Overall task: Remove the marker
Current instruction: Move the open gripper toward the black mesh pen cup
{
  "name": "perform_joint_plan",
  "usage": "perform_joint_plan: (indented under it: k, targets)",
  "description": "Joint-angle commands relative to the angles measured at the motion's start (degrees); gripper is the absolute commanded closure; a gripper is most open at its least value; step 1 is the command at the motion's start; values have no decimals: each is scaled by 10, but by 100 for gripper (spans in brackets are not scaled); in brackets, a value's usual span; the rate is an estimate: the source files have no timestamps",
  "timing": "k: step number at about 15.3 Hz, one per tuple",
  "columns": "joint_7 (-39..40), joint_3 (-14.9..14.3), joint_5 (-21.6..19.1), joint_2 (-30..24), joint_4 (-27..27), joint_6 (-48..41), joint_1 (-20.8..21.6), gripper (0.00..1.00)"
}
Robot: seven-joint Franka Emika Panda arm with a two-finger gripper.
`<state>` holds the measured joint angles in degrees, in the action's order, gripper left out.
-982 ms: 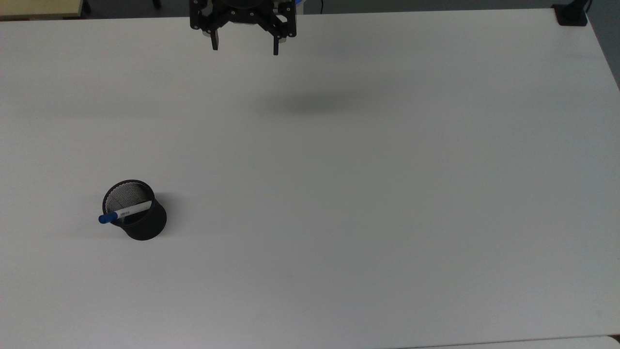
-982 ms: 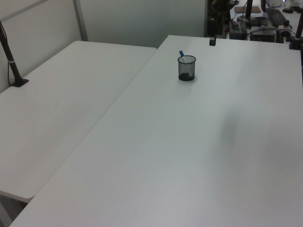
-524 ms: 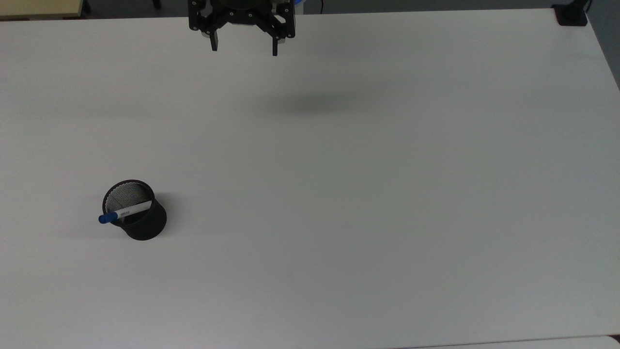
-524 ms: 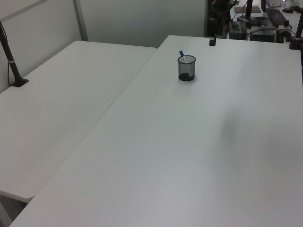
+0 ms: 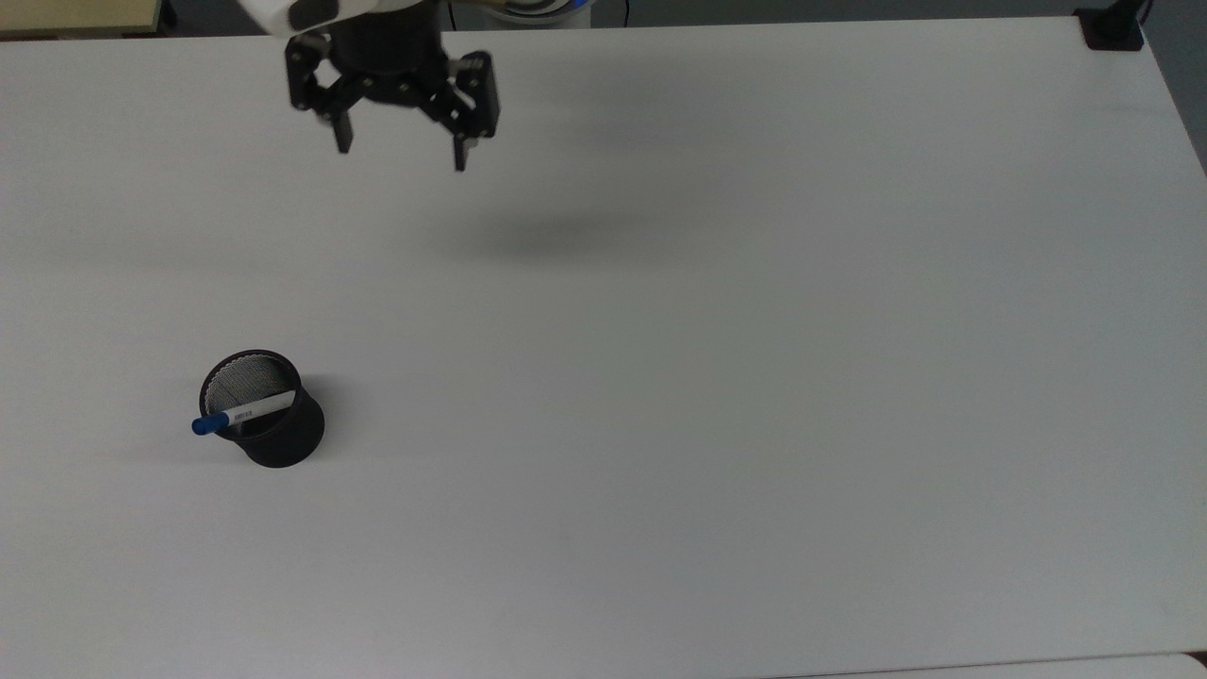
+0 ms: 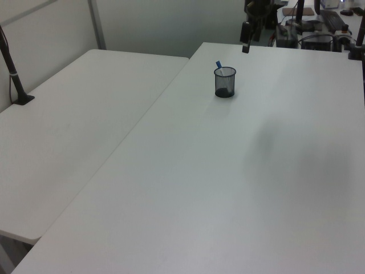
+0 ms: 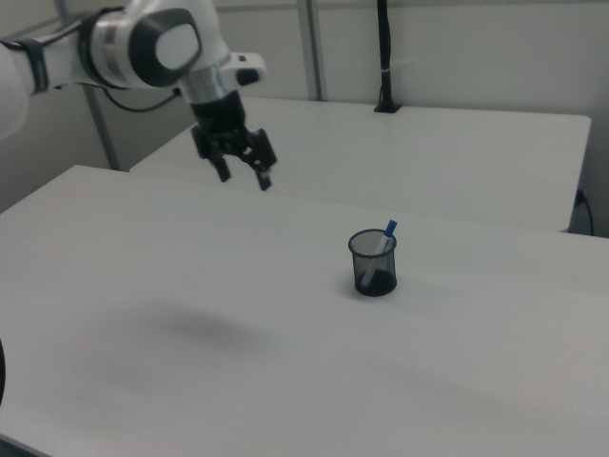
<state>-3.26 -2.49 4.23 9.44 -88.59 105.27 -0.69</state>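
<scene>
The marker is white with a blue cap and leans inside a black mesh cup at the top view's lower left. Its blue cap sticks out over the rim. I also see the marker in the cup in the right view, and the marker in the cup in the left view. My gripper hangs open and empty high above the table, far up and to the right of the cup in the top view. In the right view the gripper is left of the cup.
The white table is bare around the cup. A second white table adjoins it on the left view's left. A black clamp post sits at the top view's upper right corner. Equipment clutter lies beyond the far edge.
The gripper has moved left and down in the top view, toward the cup's side, still open. The cup and marker have not moved.
</scene>
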Motion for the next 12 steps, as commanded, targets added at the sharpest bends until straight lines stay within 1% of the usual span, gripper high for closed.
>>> perform_joint_plan:
  k: [1,4,5,8,11,12]
  targets:
    - [13,-5,5,37,-1,89,-40,0]
    - [10,-5,3,70,-2,183,-82,0]
    - [-2,-5,3,82,-2,218,-88,0]
    - [-60,-5,16,125,-2,317,-96,1]
    - [-83,-7,18,166,-2,407,-101,5]
    - [-86,-8,20,176,-2,432,-102,8]
